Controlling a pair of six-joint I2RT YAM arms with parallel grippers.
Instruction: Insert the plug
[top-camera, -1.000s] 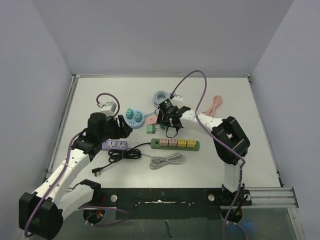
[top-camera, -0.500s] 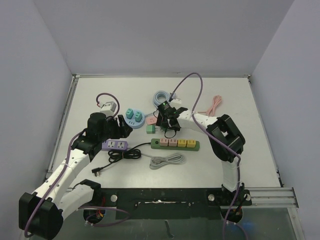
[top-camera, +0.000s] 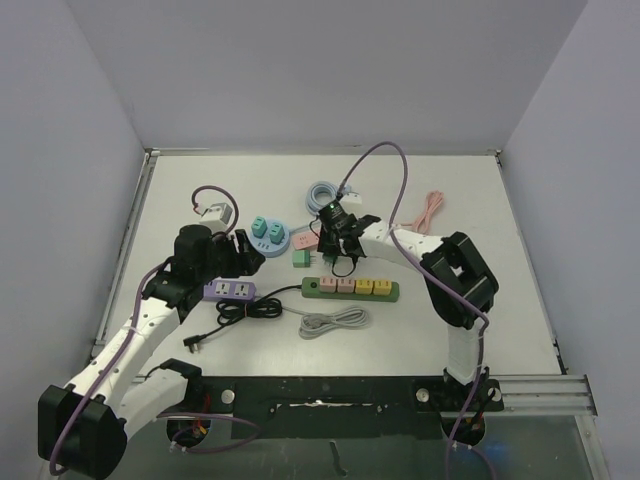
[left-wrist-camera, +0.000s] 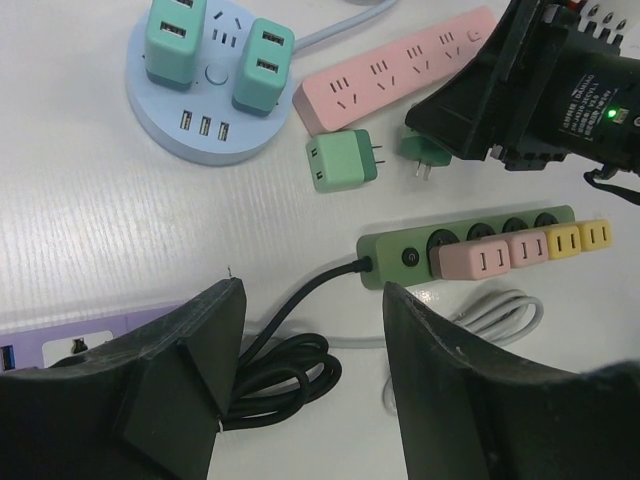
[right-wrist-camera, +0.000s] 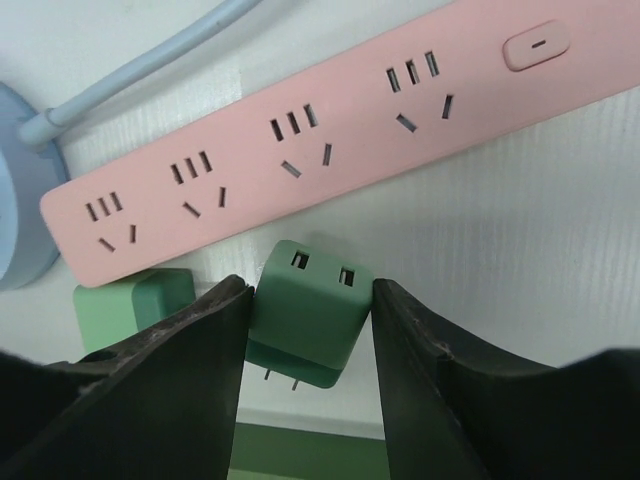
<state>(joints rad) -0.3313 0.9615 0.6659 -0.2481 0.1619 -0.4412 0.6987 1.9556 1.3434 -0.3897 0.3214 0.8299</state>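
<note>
My right gripper (right-wrist-camera: 310, 300) is shut on a dark green plug adapter (right-wrist-camera: 308, 330), held prongs down just above the table, between the pink power strip (right-wrist-camera: 320, 150) and the green power strip (right-wrist-camera: 300, 455). A lighter green adapter (right-wrist-camera: 130, 305) lies on the table beside it. In the top view the right gripper (top-camera: 335, 245) hangs just behind the green strip (top-camera: 350, 289). My left gripper (left-wrist-camera: 312, 300) is open and empty above a coiled black cord (left-wrist-camera: 280, 375), next to the purple power strip (left-wrist-camera: 60, 340).
A round blue socket hub (top-camera: 268, 234) with two teal plugs stands at the back left. A grey coiled cable (top-camera: 333, 321), a pink cable (top-camera: 430, 210) and a blue-grey cable coil (top-camera: 322, 193) lie around.
My right wrist has shifted slightly toward the green strip with the plug still held. The left arm has not moved.
</note>
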